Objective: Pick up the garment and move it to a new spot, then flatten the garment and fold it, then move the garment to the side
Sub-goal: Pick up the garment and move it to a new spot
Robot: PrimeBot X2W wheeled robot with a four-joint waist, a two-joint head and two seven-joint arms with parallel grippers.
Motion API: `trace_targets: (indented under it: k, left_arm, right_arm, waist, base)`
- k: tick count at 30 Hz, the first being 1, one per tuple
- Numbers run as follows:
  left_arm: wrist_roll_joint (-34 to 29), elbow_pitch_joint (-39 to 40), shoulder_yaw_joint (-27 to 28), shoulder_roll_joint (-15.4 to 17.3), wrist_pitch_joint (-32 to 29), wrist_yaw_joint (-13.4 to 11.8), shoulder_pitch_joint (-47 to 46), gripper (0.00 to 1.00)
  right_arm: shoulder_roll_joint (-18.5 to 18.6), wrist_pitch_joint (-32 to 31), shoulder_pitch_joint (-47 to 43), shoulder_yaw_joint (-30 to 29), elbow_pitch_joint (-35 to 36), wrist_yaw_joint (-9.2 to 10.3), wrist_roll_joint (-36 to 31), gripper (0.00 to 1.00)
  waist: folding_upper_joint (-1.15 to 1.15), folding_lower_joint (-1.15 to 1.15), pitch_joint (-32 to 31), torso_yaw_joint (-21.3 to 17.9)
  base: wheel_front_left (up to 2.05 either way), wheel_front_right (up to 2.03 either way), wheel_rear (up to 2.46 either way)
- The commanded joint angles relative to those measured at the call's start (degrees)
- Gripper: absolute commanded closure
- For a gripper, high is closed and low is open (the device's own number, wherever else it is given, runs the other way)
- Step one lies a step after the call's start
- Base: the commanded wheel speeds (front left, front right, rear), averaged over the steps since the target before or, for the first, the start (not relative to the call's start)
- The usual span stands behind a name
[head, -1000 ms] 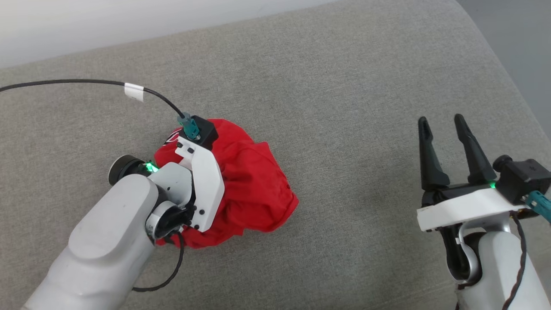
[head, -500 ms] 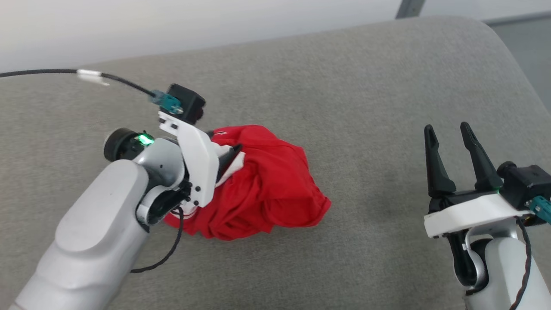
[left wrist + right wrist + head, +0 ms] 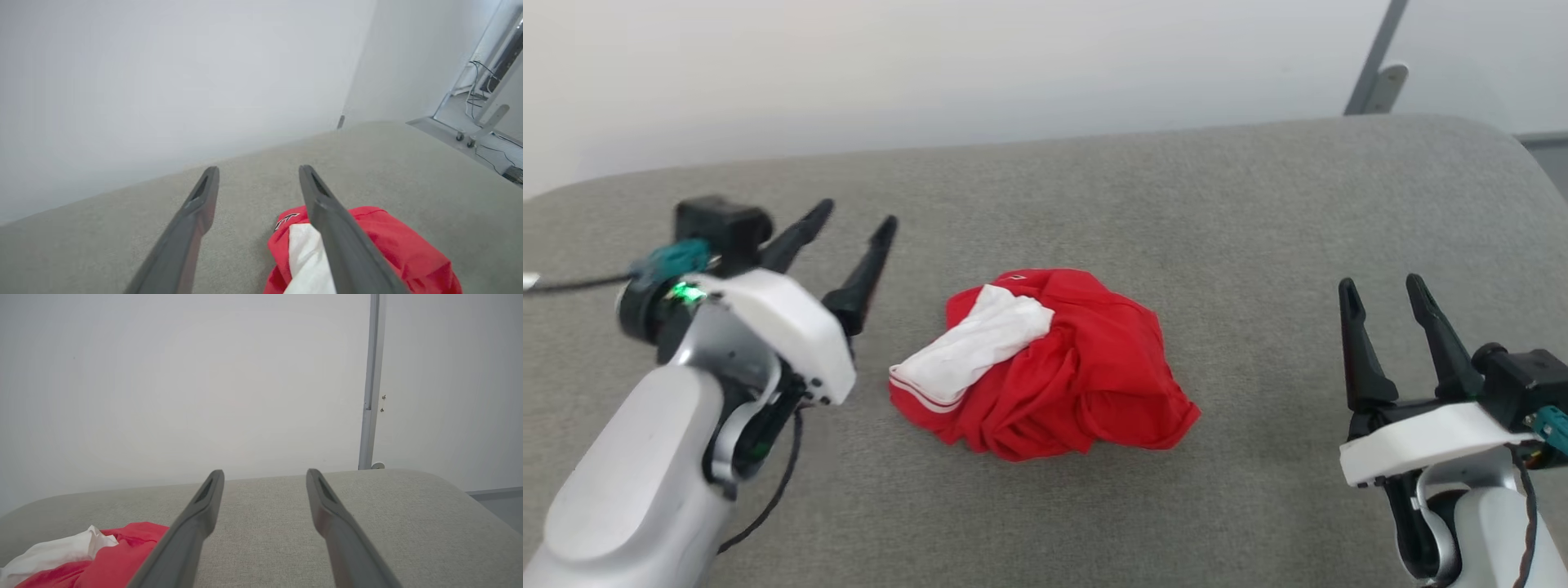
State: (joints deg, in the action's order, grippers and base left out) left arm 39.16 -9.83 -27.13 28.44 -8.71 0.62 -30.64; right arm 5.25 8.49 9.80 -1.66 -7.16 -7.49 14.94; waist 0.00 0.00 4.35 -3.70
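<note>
The garment (image 3: 1054,367) lies crumpled in a red heap in the middle of the grey padded surface (image 3: 1176,204), a white sleeve with red-striped trim draped over its left side. My left gripper (image 3: 858,216) hangs open to the left of the heap, clear of the cloth, with nothing between its fingers. In the left wrist view the garment (image 3: 388,245) shows partly behind the right finger. My right gripper (image 3: 1382,286) stands open far to the right, apart from the heap. In the right wrist view the garment (image 3: 114,555) sits at the lower left.
A white wall (image 3: 931,65) runs behind the surface's far edge. A grey metal post (image 3: 1376,73) stands at the back right. The surface's rounded right corner (image 3: 1503,155) drops to the floor. A black cable (image 3: 768,498) hangs from my left arm.
My left gripper opened and let go of the garment, then lifted and drew back to the left. The heap now lies free with its white sleeve showing. The camera tilted up.
</note>
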Motion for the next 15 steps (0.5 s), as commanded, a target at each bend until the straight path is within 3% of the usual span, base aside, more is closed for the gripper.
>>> trace_targets:
  k: [1,15]
  left_arm:
    - [-0.63,0.84,0.87,0.64,2.06,-0.85,2.18,0.0]
    - [-2.21,8.14,7.69,3.55,18.99,-6.43,17.65,0.0]
  right_arm:
    - [-0.08,-0.24,-0.74,-0.13,0.34,0.0,-0.37,0.0]
    - [-0.46,-0.9,-3.45,-0.91,0.72,0.0,-1.25,0.0]
  waist:
    - [0.0,0.0,-0.96,1.03]
    - [0.0,0.0,-3.72,4.16]
  base:
    - [0.0,0.0,0.0]
    - [0.0,0.0,0.0]
